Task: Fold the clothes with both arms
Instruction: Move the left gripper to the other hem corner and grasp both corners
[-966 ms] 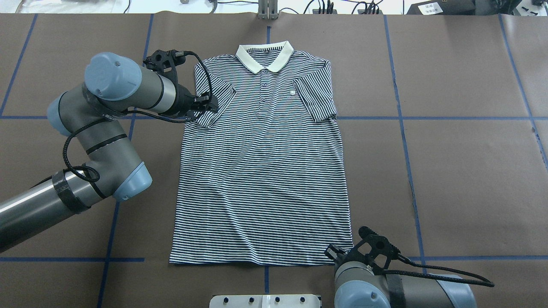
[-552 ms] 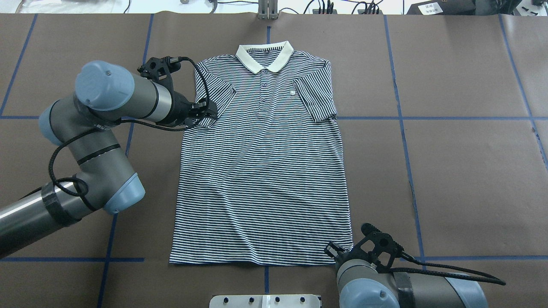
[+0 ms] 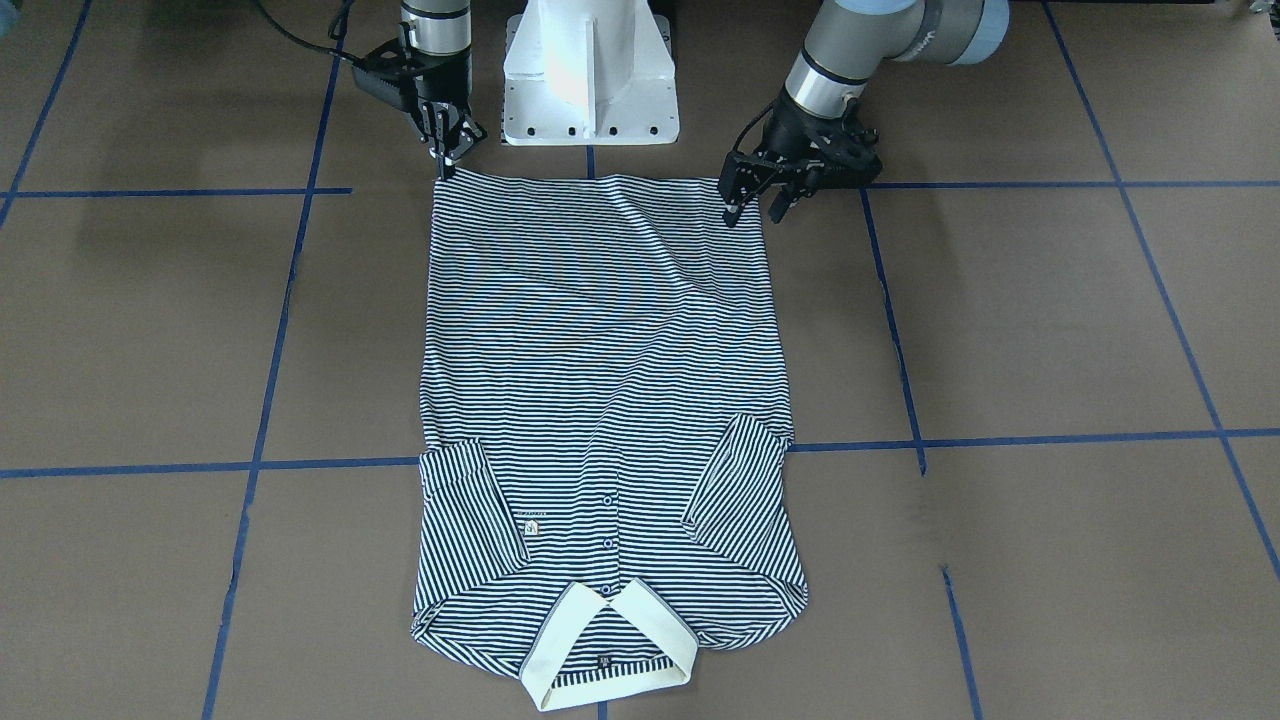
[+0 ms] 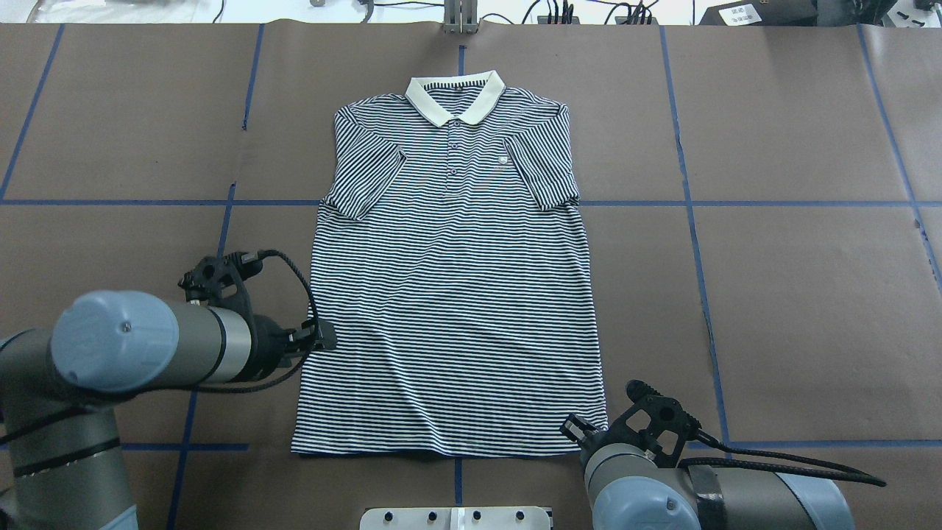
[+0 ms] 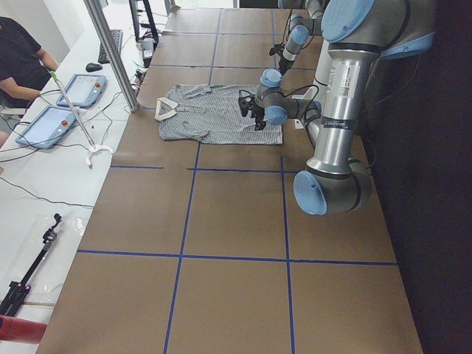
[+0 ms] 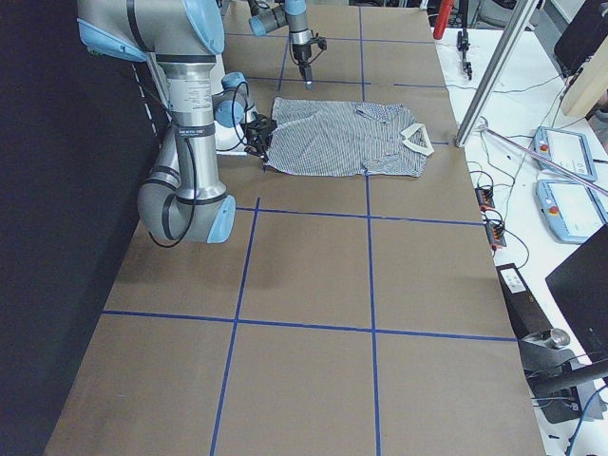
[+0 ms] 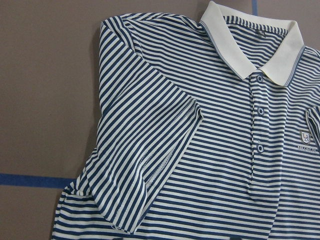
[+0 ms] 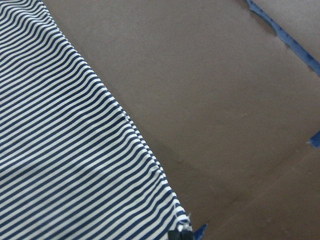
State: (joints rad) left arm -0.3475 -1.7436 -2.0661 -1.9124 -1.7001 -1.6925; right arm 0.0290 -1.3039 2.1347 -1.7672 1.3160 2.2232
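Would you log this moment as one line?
polo shirt flat, sleeves folded in | left gripper open, near hem corner | right gripper at other hem corner, grip unclear

- The polo shirt (image 4: pixel 449 294) lies flat on the table (image 4: pixel 773 294), front up, in the middle of it.
- Its collar (image 4: pixel 455 99) is at the far end from the robot; its hem (image 4: pixel 441 445) is nearest the pedestal base (image 4: pixel 456 517).
- Both sleeves (image 4: pixel 364 180) lie folded inward on the chest, one on each side of the placket (image 4: pixel 453 154).
- The left gripper (image 3: pixel 752 212) is over the shirt's left side edge, near the hem.
- The right gripper (image 3: pixel 443 165) is at the hem's right corner.
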